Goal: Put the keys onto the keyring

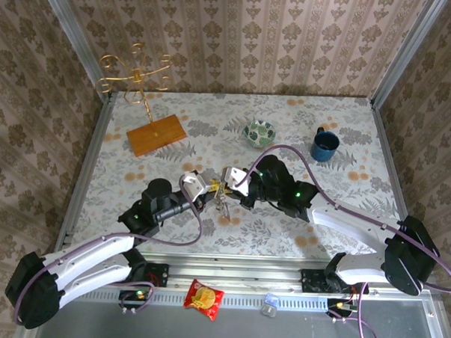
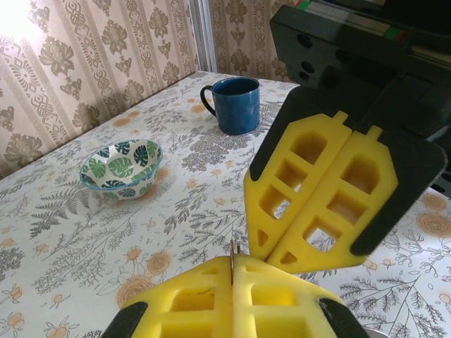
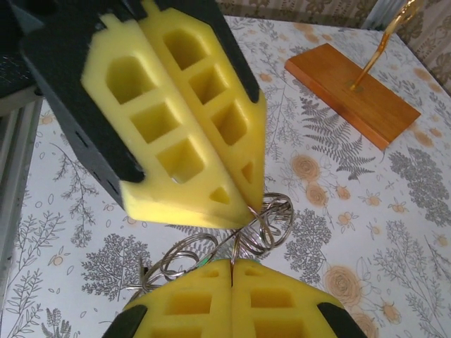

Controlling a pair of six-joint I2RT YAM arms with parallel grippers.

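Observation:
The keyring (image 3: 271, 224) is a tangle of thin grey wire loops hanging above the table between my two grippers. My right gripper (image 3: 232, 263) is shut, with a loop of the ring pinched in the seam of its yellow pads. My left gripper (image 3: 251, 209) comes in from the left, nearly level, shut on another strand. In the left wrist view, the left gripper (image 2: 233, 259) pinches a thin metal edge, tip to tip with the right gripper (image 2: 272, 256). Of the keys, a sliver of green (image 3: 204, 261) shows behind the right pads; the black-headed one is hidden. From above, both grippers (image 1: 212, 187) (image 1: 226, 180) meet mid-table with the keyring (image 1: 223, 205) dangling.
A leaf-patterned bowl (image 1: 260, 132) and a blue mug (image 1: 324, 145) stand at the back right. A wooden base (image 1: 156, 134) with a gold wire stand (image 1: 136, 75) sits at the back left. A red snack packet (image 1: 204, 298) lies on the near rail.

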